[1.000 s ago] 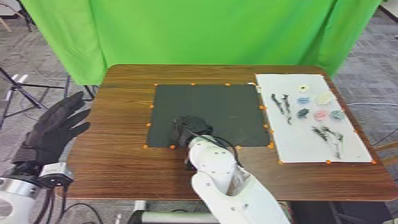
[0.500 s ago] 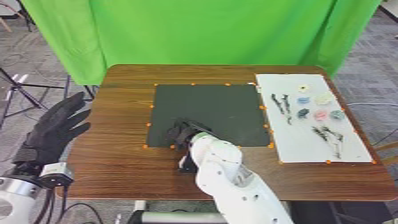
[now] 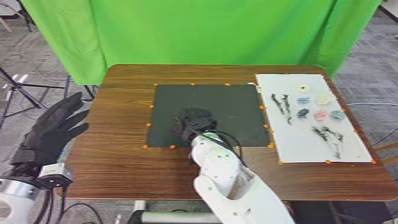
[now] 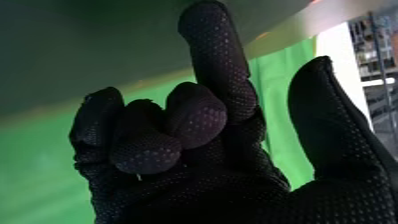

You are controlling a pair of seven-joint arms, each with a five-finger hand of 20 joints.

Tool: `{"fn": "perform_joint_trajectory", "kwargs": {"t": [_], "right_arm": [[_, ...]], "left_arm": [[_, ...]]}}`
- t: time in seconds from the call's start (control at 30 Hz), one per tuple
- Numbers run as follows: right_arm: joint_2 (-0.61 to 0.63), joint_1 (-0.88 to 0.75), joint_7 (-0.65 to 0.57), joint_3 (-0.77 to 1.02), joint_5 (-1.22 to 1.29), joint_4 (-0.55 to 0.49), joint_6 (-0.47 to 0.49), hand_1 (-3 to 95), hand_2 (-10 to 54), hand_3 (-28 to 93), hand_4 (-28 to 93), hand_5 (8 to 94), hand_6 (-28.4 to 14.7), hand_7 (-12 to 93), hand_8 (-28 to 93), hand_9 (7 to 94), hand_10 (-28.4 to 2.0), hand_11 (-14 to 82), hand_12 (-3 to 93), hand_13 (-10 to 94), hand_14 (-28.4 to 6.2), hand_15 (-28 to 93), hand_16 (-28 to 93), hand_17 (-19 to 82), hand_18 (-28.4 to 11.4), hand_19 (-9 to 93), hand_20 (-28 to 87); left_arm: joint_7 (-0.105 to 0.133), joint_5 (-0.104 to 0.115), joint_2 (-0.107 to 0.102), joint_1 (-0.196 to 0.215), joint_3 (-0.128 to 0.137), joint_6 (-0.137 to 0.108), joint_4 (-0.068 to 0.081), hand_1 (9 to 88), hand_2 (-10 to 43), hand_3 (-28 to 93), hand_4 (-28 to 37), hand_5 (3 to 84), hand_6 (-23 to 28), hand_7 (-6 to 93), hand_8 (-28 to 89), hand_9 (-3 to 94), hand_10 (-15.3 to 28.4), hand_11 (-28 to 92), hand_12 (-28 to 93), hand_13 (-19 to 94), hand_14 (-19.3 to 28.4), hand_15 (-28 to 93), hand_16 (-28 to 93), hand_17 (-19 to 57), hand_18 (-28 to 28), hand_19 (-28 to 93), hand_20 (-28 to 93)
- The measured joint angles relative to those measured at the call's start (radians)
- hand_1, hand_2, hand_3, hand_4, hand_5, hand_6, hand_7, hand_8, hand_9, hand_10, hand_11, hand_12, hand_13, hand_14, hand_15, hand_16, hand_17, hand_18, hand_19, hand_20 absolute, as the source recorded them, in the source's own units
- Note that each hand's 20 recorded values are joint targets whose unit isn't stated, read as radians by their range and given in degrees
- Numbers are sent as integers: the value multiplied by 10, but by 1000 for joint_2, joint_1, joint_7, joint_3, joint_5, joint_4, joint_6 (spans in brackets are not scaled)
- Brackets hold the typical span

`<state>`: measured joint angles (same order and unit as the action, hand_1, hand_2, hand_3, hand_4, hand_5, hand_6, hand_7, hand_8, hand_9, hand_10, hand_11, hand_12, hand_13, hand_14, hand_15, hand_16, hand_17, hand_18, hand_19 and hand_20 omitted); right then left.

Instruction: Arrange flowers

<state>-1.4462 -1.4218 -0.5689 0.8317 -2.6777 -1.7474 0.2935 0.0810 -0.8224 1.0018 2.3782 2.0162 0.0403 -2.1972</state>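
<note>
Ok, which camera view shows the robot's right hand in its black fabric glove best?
The right wrist view: it has the right hand close up, down to its dotted fabric. The head view shows it smaller, from above, over the dark rectangular mat.

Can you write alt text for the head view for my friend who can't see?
A robot's right hand is over a dark mat on a brown table. To the right, loose flower heads and stems lie on a white sheet. Its open left hand is at left.

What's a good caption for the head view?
Right hand over the dark mat, flowers and stems laid out on the white sheet.
</note>
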Motion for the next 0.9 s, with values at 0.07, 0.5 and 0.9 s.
{"fn": "perform_joint_trajectory", "kwargs": {"t": [0.07, 0.5, 0.9], "right_arm": [[16, 5, 2, 0, 17, -16, 2, 143, 119, 764, -231, 790, -14, 465, -68, 783, -128, 656, 515, 680, -148, 855, 406, 269, -234, 848, 455], [50, 20, 58, 21, 169, -31, 46, 103, 176, 826, -208, 502, -102, 234, -98, 444, -205, 560, 395, 454, -173, 835, 303, 126, -237, 725, 489], [48, 4, 72, 32, 192, -22, 85, 103, 169, 822, -205, 545, -93, 247, -103, 483, -201, 562, 385, 475, -171, 829, 277, 128, -234, 713, 497]], "left_arm": [[3, 0, 2, 5, 2, 0, -1, 235, -90, 696, -274, 185, 3, 235, -117, 168, 81, 83, 239, 119, 112, 167, 79, -107, 182, 338, 102], [5, 2, 3, 6, 0, 0, 1, 234, -86, 696, -275, 186, 3, 232, -116, 168, 81, 83, 238, 120, 113, 168, 78, -107, 181, 337, 102], [4, 4, 2, 5, -2, 1, 2, 233, -82, 696, -276, 187, 3, 232, -115, 168, 81, 84, 238, 120, 113, 168, 78, -107, 182, 338, 102]]}}
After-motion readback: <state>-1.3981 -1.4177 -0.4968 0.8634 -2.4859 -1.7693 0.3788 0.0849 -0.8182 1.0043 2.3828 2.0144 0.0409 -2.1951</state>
